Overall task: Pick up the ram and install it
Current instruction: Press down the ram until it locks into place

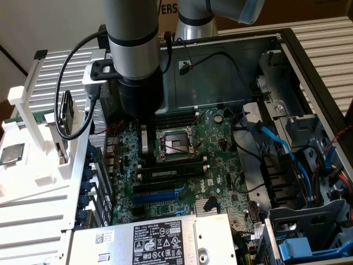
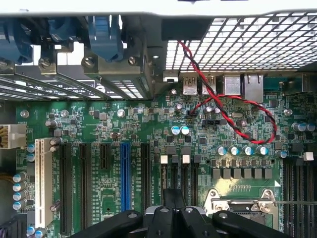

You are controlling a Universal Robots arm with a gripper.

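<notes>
The ram [image 1: 172, 171] lies in a slot just beside the CPU socket [image 1: 174, 144], its long axis running across the motherboard [image 1: 220, 165] toward the exterior view's right. The gripper [image 1: 144, 144] presses its near end; whether the fingers grip cannot be told. Even downward pressure should seat it.

Green motherboard [image 2: 148, 134], seemingly dark ram [image 1: 174, 171]

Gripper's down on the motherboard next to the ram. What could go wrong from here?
1. The gripper is at one end of the ram. Pressing only there might leave the stick tilted in its slot.
2. The processor socket lies right beside the gripper, so a sideways slip could strike it.
</notes>
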